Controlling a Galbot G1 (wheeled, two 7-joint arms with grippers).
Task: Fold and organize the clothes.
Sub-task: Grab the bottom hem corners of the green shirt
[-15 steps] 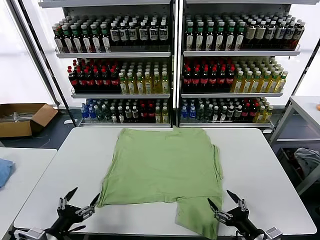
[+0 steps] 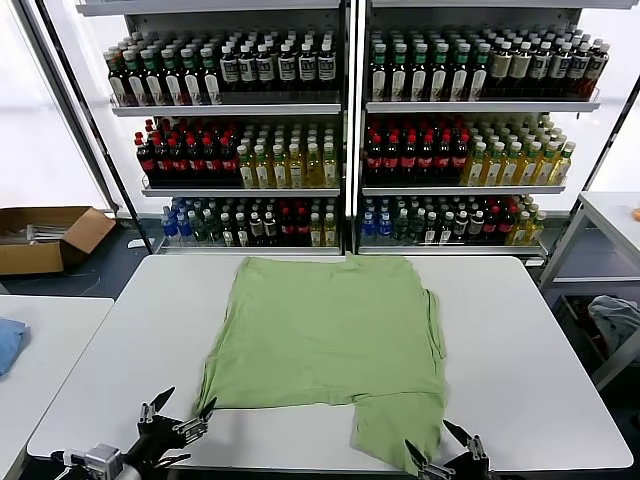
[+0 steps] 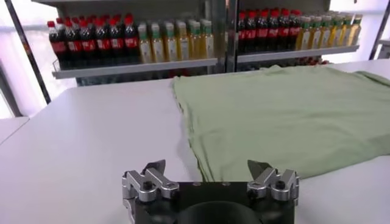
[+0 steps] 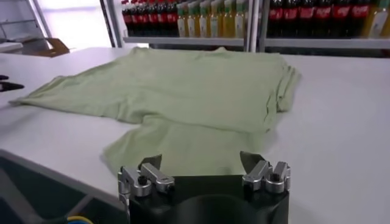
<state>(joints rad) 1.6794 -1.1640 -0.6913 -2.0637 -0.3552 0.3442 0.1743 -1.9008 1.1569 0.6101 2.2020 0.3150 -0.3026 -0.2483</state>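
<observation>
From my remote seat: the light green short-sleeved soft-fabric shirt (image 2: 335, 345) lies spread flat on the white rectangular table (image 2: 540, 340), roughly centred, front side down so no print or buttons show. One flap of it, prob. a sleeve, sticks out toward the near table edge on the robot's right; a narrow fold runs along the shirt's right side. The far hem sits close to the table's back edge.

L gripper (image 2: 178, 418), black w/ silver knuckles, hovers low at the near edge, just off the shirt's near-left corner, not touching fabric. Its jaws stand wide apart, nothing between them; the left wrist view shows both fingertips (image 3: 155, 168) spread w/ only bare tabletop and green shirt (image 3: 286, 109) ahead.

R gripper (image 2: 440, 450) sits at the very bottom of the head view, at the near edge beside the protruding flap. Jaws likewise spread wide, holding nothing; in the right wrist view the fingertips (image 4: 250, 161) frame the flap's near end, shirt (image 4: 183, 85) stretching away beyond. Can't tell whether the tips brush the cloth.

Background: metal shelving racks (image 2: 345, 110) packed w/ bottled drinks in rows, dark, red and yellow. A brown cardboard box (image 2: 45, 235) on the floor to the left. A small blue cloth (image 2: 8, 342) on a neighbouring table at far left; pale grey-white fabric (image 2: 615, 318) bundled at far right.
</observation>
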